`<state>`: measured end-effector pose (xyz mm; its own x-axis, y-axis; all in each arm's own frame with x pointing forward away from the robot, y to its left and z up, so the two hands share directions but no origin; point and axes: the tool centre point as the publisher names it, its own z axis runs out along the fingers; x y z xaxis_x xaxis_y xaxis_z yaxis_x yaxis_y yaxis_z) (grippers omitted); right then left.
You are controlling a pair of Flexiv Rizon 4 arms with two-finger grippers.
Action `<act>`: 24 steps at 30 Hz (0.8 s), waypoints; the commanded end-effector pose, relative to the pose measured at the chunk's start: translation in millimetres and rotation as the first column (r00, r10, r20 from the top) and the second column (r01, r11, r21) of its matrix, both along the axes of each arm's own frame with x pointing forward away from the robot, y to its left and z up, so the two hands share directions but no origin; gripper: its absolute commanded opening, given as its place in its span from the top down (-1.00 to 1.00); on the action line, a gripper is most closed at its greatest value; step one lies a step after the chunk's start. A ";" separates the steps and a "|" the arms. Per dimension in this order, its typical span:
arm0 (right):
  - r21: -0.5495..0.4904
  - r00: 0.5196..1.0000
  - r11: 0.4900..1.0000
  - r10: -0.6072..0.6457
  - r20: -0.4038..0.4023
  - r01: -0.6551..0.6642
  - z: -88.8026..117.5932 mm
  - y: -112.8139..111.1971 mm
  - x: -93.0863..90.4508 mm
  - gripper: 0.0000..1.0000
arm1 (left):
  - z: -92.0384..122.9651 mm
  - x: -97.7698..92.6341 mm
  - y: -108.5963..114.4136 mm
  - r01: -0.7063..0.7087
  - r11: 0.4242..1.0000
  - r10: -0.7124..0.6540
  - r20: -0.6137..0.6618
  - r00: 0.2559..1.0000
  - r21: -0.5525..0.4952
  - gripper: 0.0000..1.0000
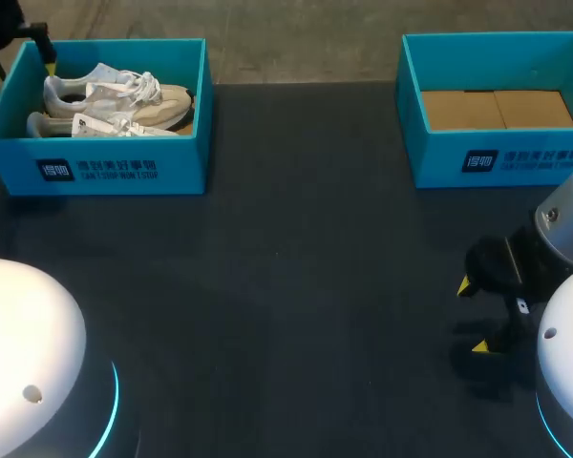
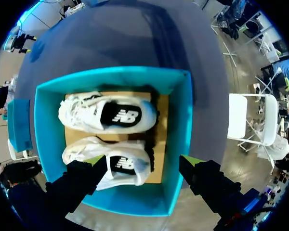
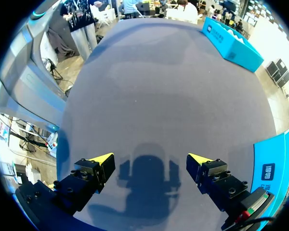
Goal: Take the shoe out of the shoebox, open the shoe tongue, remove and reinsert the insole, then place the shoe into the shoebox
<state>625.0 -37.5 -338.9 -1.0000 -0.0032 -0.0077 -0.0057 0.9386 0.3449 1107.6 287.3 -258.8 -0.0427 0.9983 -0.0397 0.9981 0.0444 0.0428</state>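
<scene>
1. At upper left of the head view: teal shoebox (image 1: 95, 167), standing on the dark table (image 1: 296, 286). Contents: two pale shoes side by side, soles down, on a brown card base.
2. Left gripper (image 2: 143, 163): hovers above that shoebox, fingers spread wide, holding nothing. In the left wrist view one yellow tip hangs over the nearer shoe (image 2: 113, 163). The other tip hangs over the box wall on the heel side.
3. Farther shoe (image 2: 108, 114): lies just beyond the nearer shoe, with a narrow gap between them; its dark insole faces up.
4. Right gripper (image 1: 472, 315): lower right of the head view, low over bare table, fingers apart, nothing between them.
5. Second box (image 1: 497, 162): upper right of the head view, holding only a cardboard liner (image 1: 497, 110).
6. Step in hand, as judged: lifting one shoe out; not yet begun.
7. Handling advice:
   - Bring both fingers inside the box walls before descending, or the outer finger may catch the rim.
   - Straddle the nearer shoe across its collar and close on firm upper, not on the laces.
   - Lift straight up so the farther shoe and the light box are not dragged along.
</scene>
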 end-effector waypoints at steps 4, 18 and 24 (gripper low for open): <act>-0.005 1.000 1.000 -0.003 0.003 0.003 0.1 0.7 -2.0 -1.00 | -3.3 -36.9 0.2 0.017 1.000 -0.018 0.017 1.000 0.015 -1.00; -0.005 1.000 1.000 -0.003 0.003 0.003 0.1 0.7 -2.0 -1.00 | -33.6 -60.6 0.2 0.048 0.997 -0.046 -0.039 0.998 0.060 -1.00; -0.005 1.000 1.000 -0.003 0.003 0.003 0.1 0.7 -2.0 -1.00 | -45.0 -56.2 -2.1 0.034 0.998 -0.031 -0.060 0.998 0.059 -1.00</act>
